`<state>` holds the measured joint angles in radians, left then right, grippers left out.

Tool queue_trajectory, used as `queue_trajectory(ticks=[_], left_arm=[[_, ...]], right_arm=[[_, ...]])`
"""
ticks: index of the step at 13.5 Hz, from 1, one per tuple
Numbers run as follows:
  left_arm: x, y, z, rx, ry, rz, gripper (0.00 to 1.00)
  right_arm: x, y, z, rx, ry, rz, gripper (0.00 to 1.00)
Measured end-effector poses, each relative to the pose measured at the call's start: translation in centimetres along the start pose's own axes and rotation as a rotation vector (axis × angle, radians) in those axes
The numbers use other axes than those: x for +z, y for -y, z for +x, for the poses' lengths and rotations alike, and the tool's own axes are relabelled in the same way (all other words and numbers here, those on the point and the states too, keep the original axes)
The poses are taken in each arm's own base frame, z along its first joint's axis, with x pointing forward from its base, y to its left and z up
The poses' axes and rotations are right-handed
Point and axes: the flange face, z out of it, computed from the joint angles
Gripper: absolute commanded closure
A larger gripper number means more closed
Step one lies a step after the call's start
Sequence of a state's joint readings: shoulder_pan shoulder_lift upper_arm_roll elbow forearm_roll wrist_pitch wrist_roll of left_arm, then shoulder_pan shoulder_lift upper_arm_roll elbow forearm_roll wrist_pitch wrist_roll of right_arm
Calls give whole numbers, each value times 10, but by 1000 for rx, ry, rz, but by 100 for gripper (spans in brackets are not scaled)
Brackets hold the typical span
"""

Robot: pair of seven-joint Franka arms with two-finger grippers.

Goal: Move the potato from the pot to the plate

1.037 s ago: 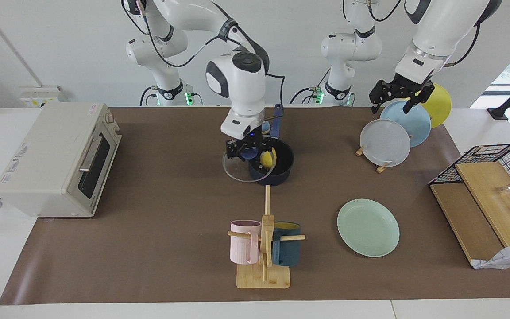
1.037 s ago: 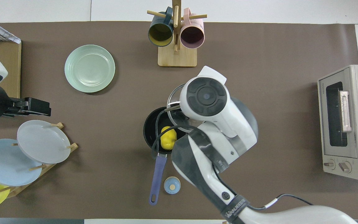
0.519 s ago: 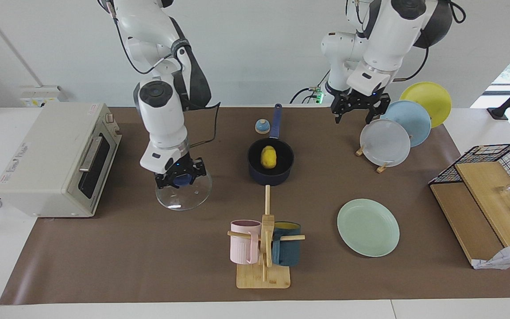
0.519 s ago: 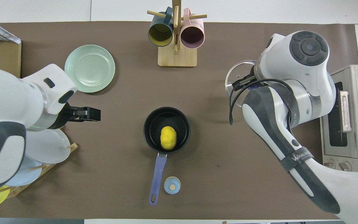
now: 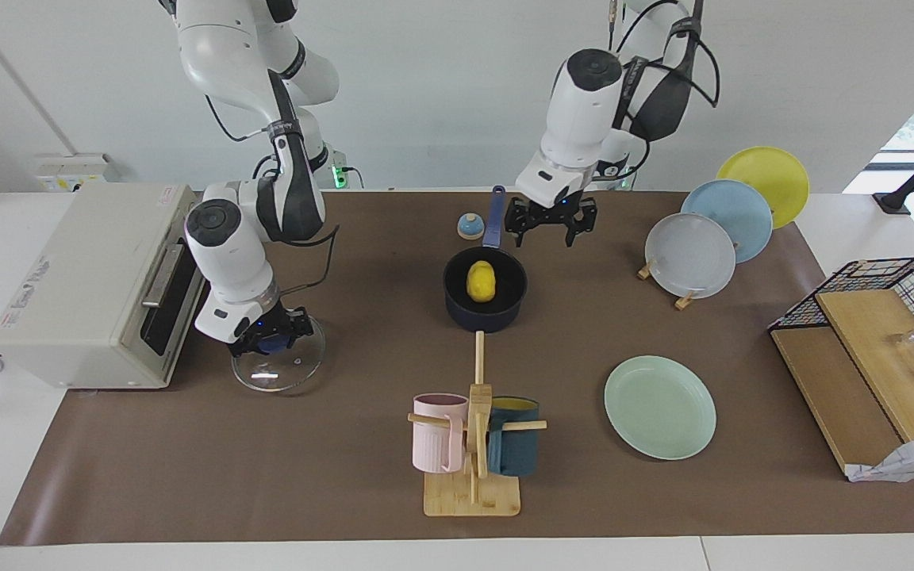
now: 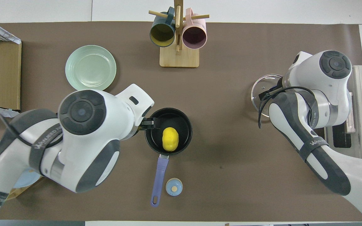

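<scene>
The yellow potato lies inside the dark navy pot at the middle of the mat; the overhead view shows the potato in the uncovered pot. The mint-green plate lies bare toward the left arm's end, farther from the robots than the pot, and shows in the overhead view. My left gripper is open and empty, over the mat just beside the pot's rim. My right gripper is shut on the knob of a glass lid, held low by the toaster oven.
A toaster oven stands at the right arm's end. A mug rack with a pink and a teal mug stands farther from the robots than the pot. A plate rack and a wire basket are at the left arm's end. A small blue knob-like piece lies by the pot's handle.
My right arm carried the glass lid off the pot toward the toaster oven and lowered it. My left arm swung from the plate rack to beside the pot.
</scene>
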<state>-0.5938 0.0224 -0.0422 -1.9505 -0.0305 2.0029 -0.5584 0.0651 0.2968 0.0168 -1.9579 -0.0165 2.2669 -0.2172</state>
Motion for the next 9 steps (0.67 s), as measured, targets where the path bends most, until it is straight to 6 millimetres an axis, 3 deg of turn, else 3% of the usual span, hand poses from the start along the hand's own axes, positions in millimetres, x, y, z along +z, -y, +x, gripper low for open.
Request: queue_trajectory(ticks=[2, 3, 4, 7, 9], left_arm=[[33, -25, -3, 14, 13, 5, 0], [46, -33, -4, 20, 19, 8, 0], [58, -38, -6, 27, 20, 8, 0], [78, -45, -11, 11, 13, 3, 0], [86, -48, -15, -11, 11, 2, 0]], right_arm=[[10, 0, -2, 1, -6, 8, 46], [12, 0, -3, -6, -14, 8, 37], [16, 1, -4, -12, -20, 7, 4], [19, 1, -5, -13, -23, 7, 0], [7, 3, -2, -17, -40, 3, 0]])
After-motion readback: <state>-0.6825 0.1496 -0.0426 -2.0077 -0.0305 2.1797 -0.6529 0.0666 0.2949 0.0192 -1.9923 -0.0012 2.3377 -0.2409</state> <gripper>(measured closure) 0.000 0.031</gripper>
